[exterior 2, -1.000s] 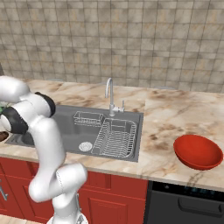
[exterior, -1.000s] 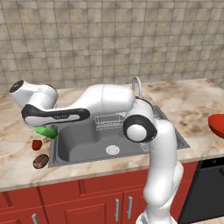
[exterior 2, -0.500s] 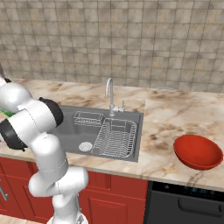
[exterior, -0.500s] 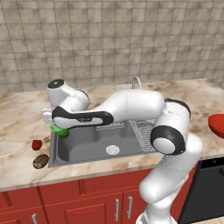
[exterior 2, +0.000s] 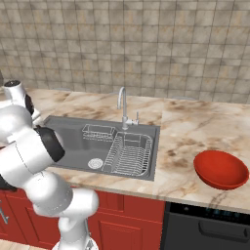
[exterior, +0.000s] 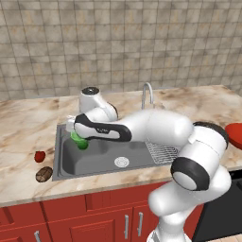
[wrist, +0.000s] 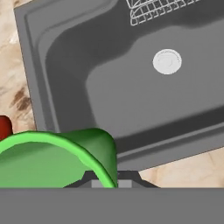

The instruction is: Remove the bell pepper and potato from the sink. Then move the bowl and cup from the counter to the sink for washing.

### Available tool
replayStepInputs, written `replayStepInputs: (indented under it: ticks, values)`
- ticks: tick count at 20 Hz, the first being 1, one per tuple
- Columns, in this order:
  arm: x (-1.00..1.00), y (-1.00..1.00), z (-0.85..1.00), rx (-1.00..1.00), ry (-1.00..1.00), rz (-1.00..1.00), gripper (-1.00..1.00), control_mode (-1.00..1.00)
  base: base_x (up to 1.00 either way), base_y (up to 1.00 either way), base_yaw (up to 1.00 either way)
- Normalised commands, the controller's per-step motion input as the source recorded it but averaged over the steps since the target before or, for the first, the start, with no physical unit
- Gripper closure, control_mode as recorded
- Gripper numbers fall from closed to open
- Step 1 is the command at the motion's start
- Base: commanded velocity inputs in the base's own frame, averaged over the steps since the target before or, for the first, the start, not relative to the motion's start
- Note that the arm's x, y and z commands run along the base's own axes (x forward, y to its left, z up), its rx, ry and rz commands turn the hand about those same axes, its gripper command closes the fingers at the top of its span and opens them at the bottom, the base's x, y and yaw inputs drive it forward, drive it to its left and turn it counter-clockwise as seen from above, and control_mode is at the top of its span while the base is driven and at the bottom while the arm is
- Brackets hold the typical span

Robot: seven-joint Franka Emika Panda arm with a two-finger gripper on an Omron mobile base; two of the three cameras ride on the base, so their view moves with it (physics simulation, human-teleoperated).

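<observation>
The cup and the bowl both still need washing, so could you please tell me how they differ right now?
The cup is small and green; the bowl is wide, shallow and red. The cup is held in the claw, over the left part of the sink; the bowl rests on the counter, right of the sink, untouched. Both are open, empty vessels, and neither rests in the basin.

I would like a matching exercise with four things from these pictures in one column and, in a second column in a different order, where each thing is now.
Things:
1. cup
2. bowl
3. pepper
4. potato

Places:
A. on the counter right of the sink
B. on the counter left of the sink, nearer the front edge
C. held over the sink's left part
D. on the counter left of the sink, nearer the wall

Pairs: 1-C, 2-A, 3-D, 4-B
</observation>
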Motion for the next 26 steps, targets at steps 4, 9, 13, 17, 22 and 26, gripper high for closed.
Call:
replayStepInputs:
  ticks: [4,9,13,17,22,26]
  values:
    - [0.16,-0.34,0.12,0.00,0.20,-0.02,1.00,-1.00,0.00,0.00,0.00]
    - [0.15,-0.34,0.06,0.00,0.19,0.00,1.00,-1.00,0.00,0.00,0.00]
    - [0.01,-0.27,-0.13,0.00,0.05,0.00,1.00,-1.00,0.00,0.00,0.00]
    - [0.02,-0.12,-0.25,0.00,-0.04,0.00,1.00,-1.00,0.00,0.00,0.00]
    - [0.06,-0.14,-0.28,0.00,-0.05,0.00,1.00,-1.00,0.00,0.00,0.00]
    - [0.15,-0.08,-0.29,0.03,0.00,0.00,1.00,-1.00,0.00,0.00,0.00]
